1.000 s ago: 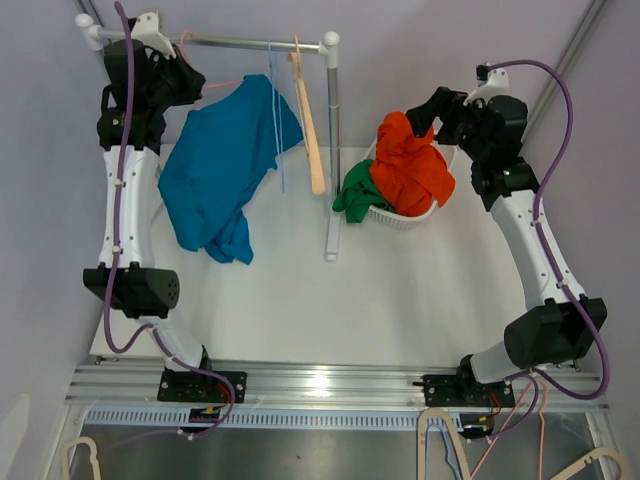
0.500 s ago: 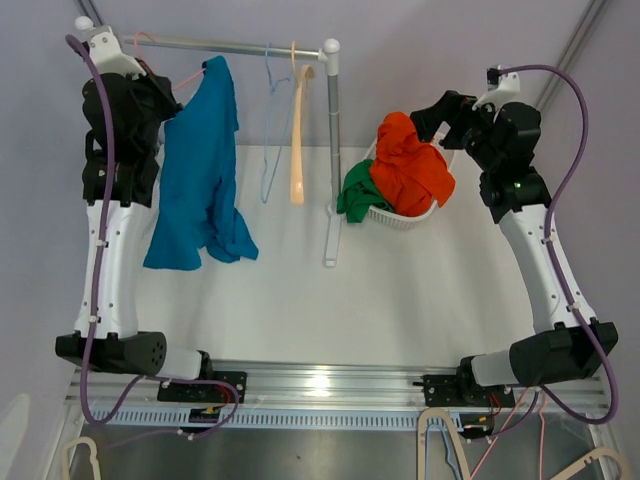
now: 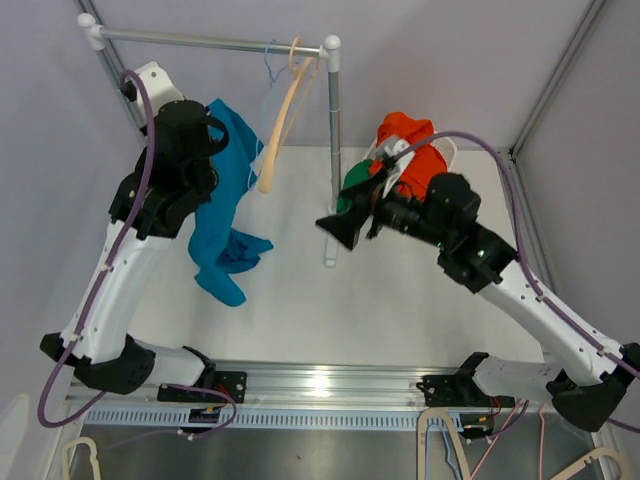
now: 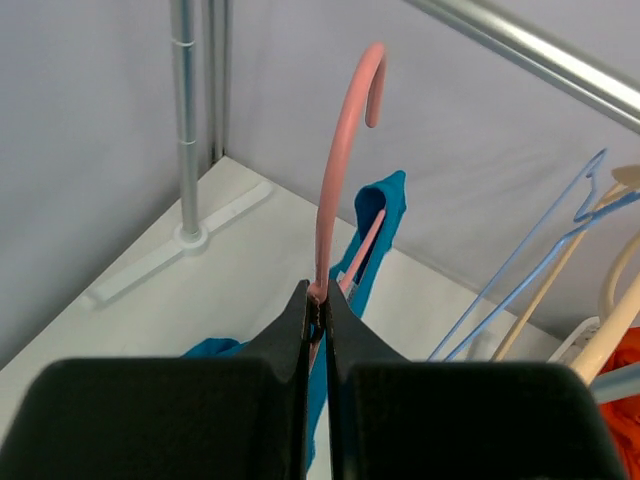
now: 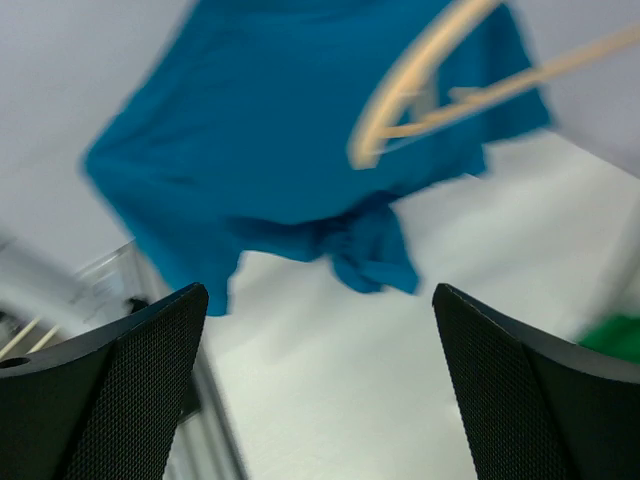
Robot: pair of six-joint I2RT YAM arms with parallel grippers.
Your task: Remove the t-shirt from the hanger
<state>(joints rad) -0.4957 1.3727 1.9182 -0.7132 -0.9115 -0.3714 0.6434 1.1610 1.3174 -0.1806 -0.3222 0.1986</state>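
A blue t-shirt [image 3: 225, 215] hangs on a pink hanger [image 4: 335, 170], off the rail, with its lower end near the table. My left gripper [image 4: 318, 300] is shut on the hanger's neck below the hook and holds it in the air in front of the rack's left part. The shirt also shows in the left wrist view [image 4: 375, 240] and in the right wrist view [image 5: 290, 120]. My right gripper [image 3: 335, 228] is open and empty, in the air near the rack's post, facing the shirt from the right.
A metal clothes rail [image 3: 210, 42] on a post [image 3: 331, 150] carries a wooden hanger [image 3: 280, 120] and a light blue hanger [image 3: 270, 60]. A white basket [image 3: 445, 150] with orange [image 3: 405, 135] and green clothes [image 3: 355, 180] stands at the back right.
My left arm has lifted the pink hanger with the shirt off the rail and brought it forward. My right arm has swung left from the basket towards the shirt.
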